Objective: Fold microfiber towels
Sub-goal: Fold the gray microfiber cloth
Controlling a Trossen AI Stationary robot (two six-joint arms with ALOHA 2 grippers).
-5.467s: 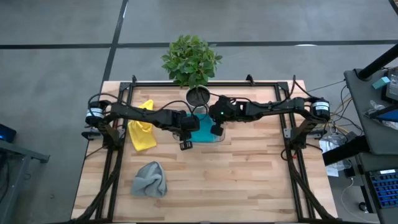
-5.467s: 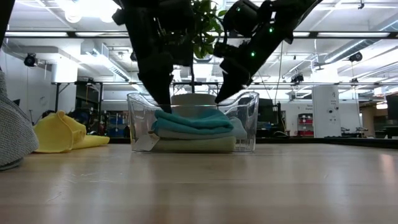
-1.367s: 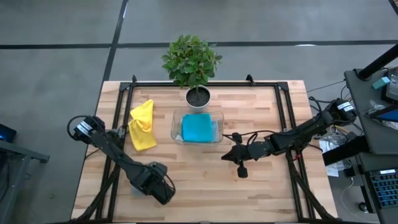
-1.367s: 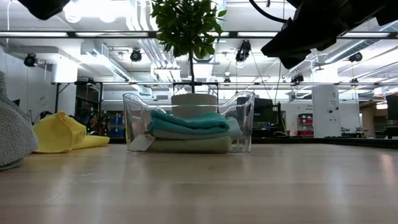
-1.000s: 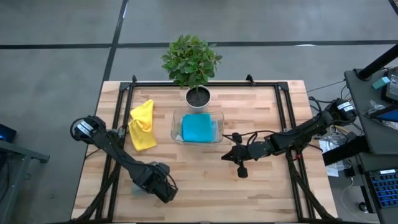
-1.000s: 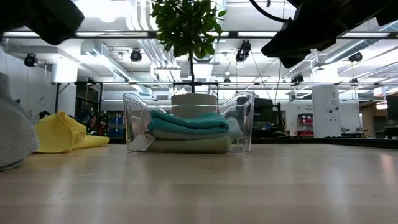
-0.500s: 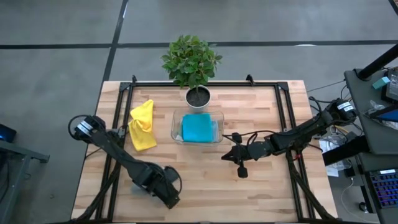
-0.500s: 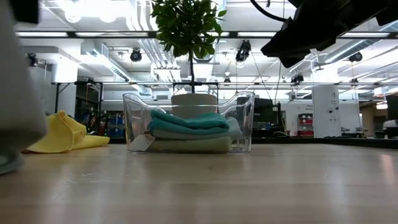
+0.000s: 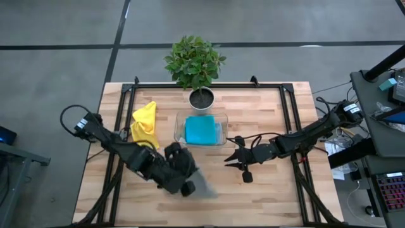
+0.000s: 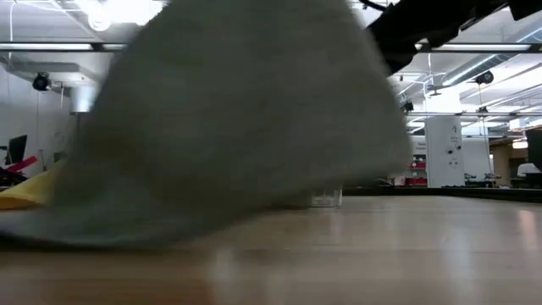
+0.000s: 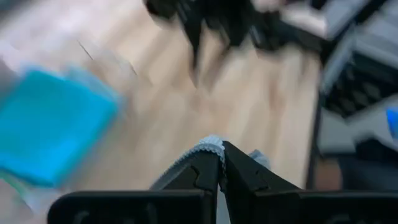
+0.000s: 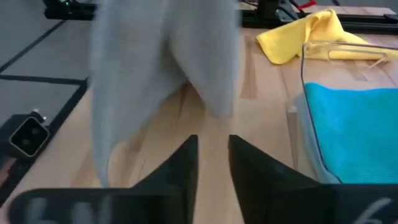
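Hanging from the left hand [image 9: 187, 187], the grey towel [image 9: 201, 185] is pinched by one edge between fingers [image 11: 205, 171] pressed tight together, and it trails down as a blurred drape at about seven o'clock on the wooden surface [image 9: 266, 196] in the high view. In the low view the same grey cloth fills most of the frame, its lower edge brushing or nearly brushing the wood; which of the two cannot be told. The right wrist view shows it dangling in loose folds [image 12: 161, 68] over the planks. The right hand [image 9: 235, 159] waits near the centre of the surface, just toward four o'clock from the clear plastic tray [image 9: 180, 128], its fingers [image 12: 183, 165] parted by a narrow gap and holding nothing. Inside the tray lies a folded stack with the teal towel [image 9: 201, 130] on top; what lies beneath it is hidden here. The yellow towel [image 9: 144, 125] sits crumpled at about ten o'clock, just beside the tray toward nine o'clock and near the black frame rail [image 9: 120, 120] that runs along that side. A potted plant [image 9: 195, 60] stands at twelve o'clock at the far edge, its white pot [image 9: 202, 99] just beyond the tray. From the left wrist view the teal towel [image 11: 50, 124] appears as a blurred square off to one side, with the right arm [image 11: 217, 18] dark and indistinct farther away.
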